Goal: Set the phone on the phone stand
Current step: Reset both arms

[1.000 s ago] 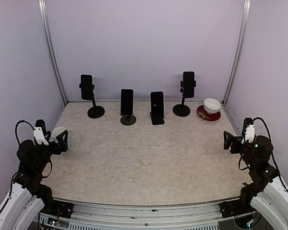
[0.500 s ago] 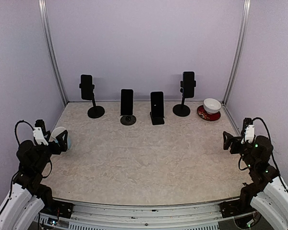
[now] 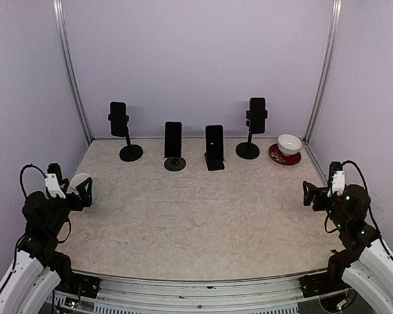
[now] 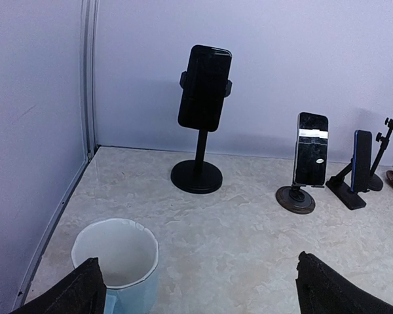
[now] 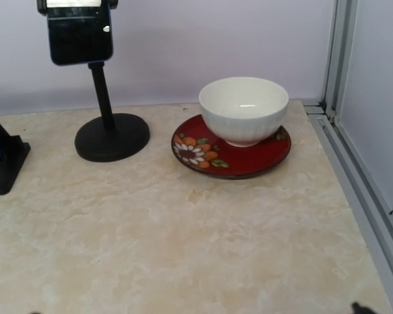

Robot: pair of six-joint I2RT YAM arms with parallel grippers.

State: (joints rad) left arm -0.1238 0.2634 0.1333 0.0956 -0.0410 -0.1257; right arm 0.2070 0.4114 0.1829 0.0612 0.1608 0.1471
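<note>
Four phones (image 3: 173, 139) and four stands (image 3: 130, 153), one phone to each stand. One white bowl (image 5: 243, 108), one red plate (image 5: 206, 154), one cup (image 4: 115, 261).

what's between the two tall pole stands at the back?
Two low stands, both occupied: a round-based stand and a wedge stand. The top view shows it.

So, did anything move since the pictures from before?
Hardly anything. The right gripper stayed practically where it was, open and empty. The left gripper stayed put, open, near the white cup. The phones stayed on their stands, and the bowl on its red saucer. Nothing was grabbed or let go.
</note>
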